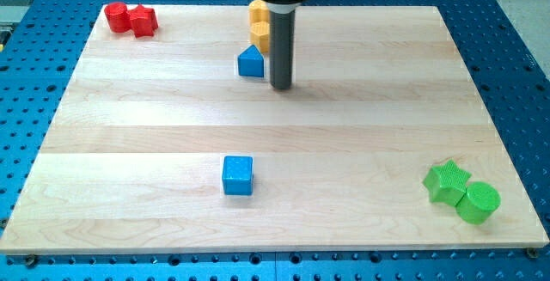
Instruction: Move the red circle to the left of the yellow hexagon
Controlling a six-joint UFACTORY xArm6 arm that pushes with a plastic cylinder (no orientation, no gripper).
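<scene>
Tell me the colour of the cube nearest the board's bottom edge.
Blue; the blue cube shows plainly in the camera view.

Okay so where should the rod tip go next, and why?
Probably slide my tip toward the view's top left, behind the red circle block. It now sits right of the blue house-shaped block, below the yellow hexagon block, far from the red circle.

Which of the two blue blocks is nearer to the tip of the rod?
The blue block at the view's top, with a peaked top, just left of my tip. The other, a blue cube, sits far lower, toward the view's bottom.
</scene>
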